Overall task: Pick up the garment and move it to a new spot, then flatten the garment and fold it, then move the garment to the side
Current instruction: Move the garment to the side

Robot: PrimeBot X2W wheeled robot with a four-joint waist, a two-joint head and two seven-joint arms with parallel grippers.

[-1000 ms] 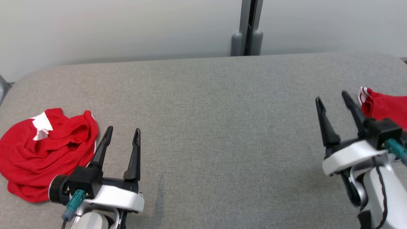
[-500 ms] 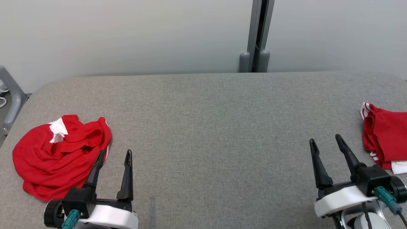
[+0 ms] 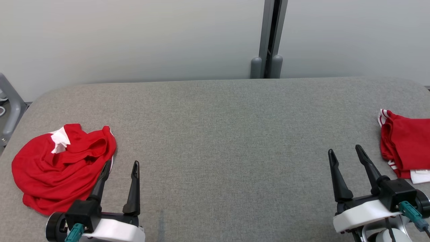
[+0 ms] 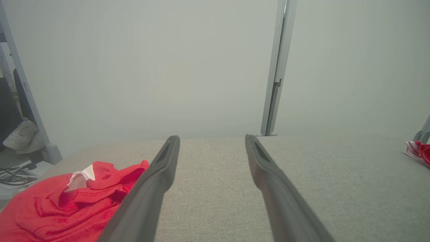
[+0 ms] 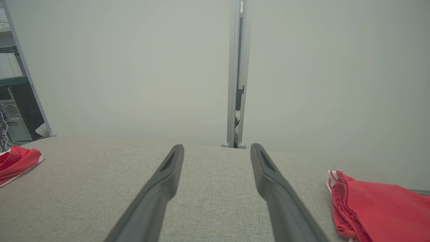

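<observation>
Two red garments on one grey fabric-covered tabletop (image 3: 221,134), one at each end.

Far left: a grey metal frame leg (image 3: 9,101) stands beyond the tabletop's rounded corner. The left wrist view shows a pale lumpy bag beside that frame.

Left end: the crumpled red cloth garment (image 3: 60,168) lies in a loose heap near the front edge, with a white patch showing at its top. It is not held.

Just right of the heap: the left end effector (image 3: 122,163), released, its two dark fingers spread apart with nothing between them. Its outer finger (image 3: 102,178) overlaps the heap's right edge in the head view. Contact with the cloth cannot be told. In the left wrist view the same finger (image 4: 151,188) runs in front of the garment's red hem.

Middle: bare grey fabric. Behind it, a grey upright post (image 3: 268,37) stands against a pale wall (image 3: 134,40).

Right: the right end effector (image 3: 345,150), also released, fingers apart and empty, raised well over the tabletop near the front edge.

Far right: the folded red cloth garment (image 3: 406,148) lies flat at the tabletop's right end, partly cut off by the head view's edge. It has white stripes at its near-left corner and a white piece at its lower edge. It sits near the right end effector but apart from it; the right wrist view shows grey fabric between finger (image 5: 278,195) and cloth.
</observation>
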